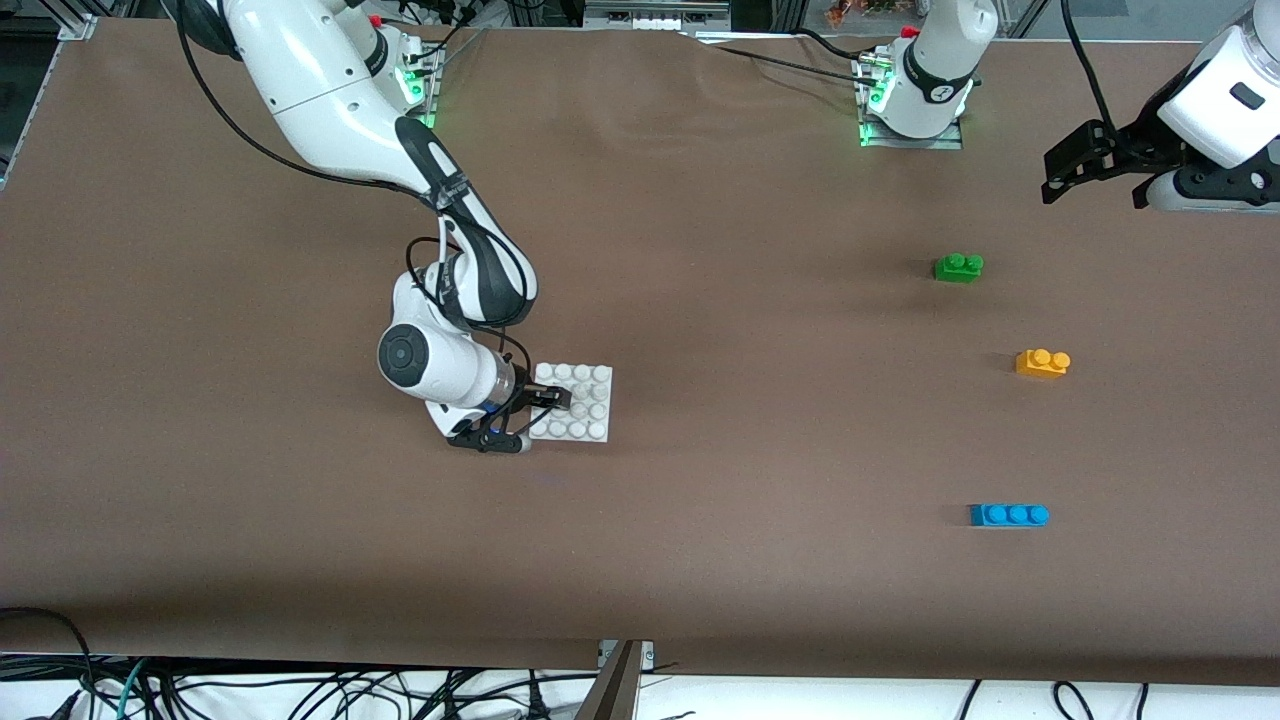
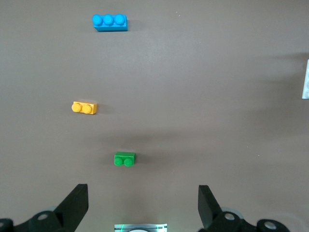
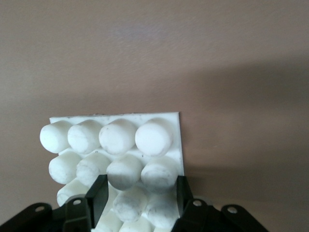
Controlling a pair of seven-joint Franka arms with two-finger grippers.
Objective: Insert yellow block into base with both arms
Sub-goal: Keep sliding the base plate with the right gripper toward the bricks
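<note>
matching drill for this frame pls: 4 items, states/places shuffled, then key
Items:
1. base
2. yellow block
3. left gripper
4. blue brick

States:
A. open, up over the left arm's end of the table
B. brick nearest the front camera
C. clamped in the right gripper
D. on the table between the green brick and the blue one

Pairs: 1-C, 2-D, 3-A, 4-B

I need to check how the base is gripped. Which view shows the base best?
The right wrist view: the base is large in it, studs clear, between the right gripper fingers. Front view shows it whole but small; left wrist view shows only an edge sliver.
</note>
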